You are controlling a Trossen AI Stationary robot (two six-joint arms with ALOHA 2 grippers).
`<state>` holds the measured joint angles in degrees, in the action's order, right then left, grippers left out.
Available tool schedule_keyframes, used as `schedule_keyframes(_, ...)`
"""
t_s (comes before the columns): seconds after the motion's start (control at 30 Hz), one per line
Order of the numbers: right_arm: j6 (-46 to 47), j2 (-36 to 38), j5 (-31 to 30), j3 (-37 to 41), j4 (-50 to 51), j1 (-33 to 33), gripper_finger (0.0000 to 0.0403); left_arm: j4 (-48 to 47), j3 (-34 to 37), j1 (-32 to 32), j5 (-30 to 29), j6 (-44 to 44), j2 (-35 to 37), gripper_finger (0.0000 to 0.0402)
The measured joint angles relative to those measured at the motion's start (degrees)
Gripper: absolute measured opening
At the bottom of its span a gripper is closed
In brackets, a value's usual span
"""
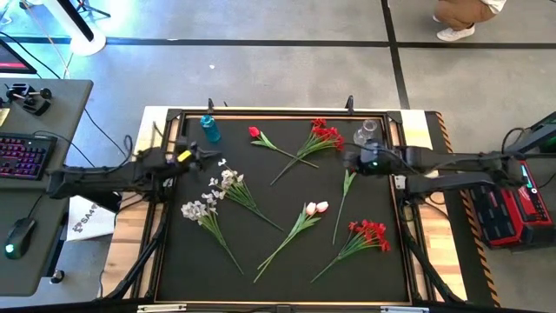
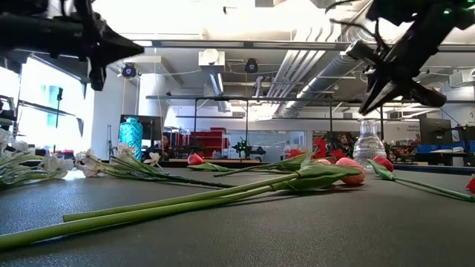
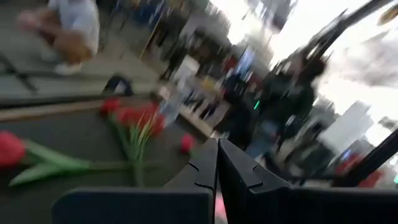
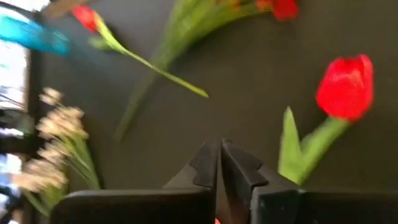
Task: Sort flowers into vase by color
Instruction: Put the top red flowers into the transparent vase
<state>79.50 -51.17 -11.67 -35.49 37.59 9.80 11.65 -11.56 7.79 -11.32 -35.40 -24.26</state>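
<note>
Flowers lie flat on the black mat. There is a single red bud, a red clustered spray, a second red bud with its stem running toward the near edge, another red spray, pale pink tulips, and two white sprays. A blue vase and a clear vase stand near the far edge. My left gripper hovers shut beside the blue vase. My right gripper hovers shut above the second red bud.
A raised frame borders the mat. A desk with a keyboard and mouse stands to the table's left, and a red case to its right. A person's feet show beyond the far edge.
</note>
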Motion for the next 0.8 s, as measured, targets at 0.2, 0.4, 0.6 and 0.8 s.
schedule_keyframes(0.2, 0.86, -8.90, 9.74, -0.81, 1.54, 1.10, 0.0107, -4.52, -4.70, 0.02, 2.60, -0.25, -11.44, 0.0009)
schedule_keyframes(0.4, 9.83, -15.99, 11.40, -0.23, 3.00, 0.52, 0.0216, -5.02, -5.84, 0.02, 5.90, -3.76, -17.65, 0.0058)
schedule_keyframes(0.6, 12.06, -20.72, 8.78, -0.23, 4.07, -0.03, 0.0232, -9.30, -5.85, 0.02, 9.03, -4.98, -19.84, 0.0082)
schedule_keyframes(0.8, 11.98, -25.39, 8.54, -0.23, 2.47, 0.32, 0.0185, -10.80, -5.85, 0.02, 9.13, -4.98, -20.34, 0.0077)
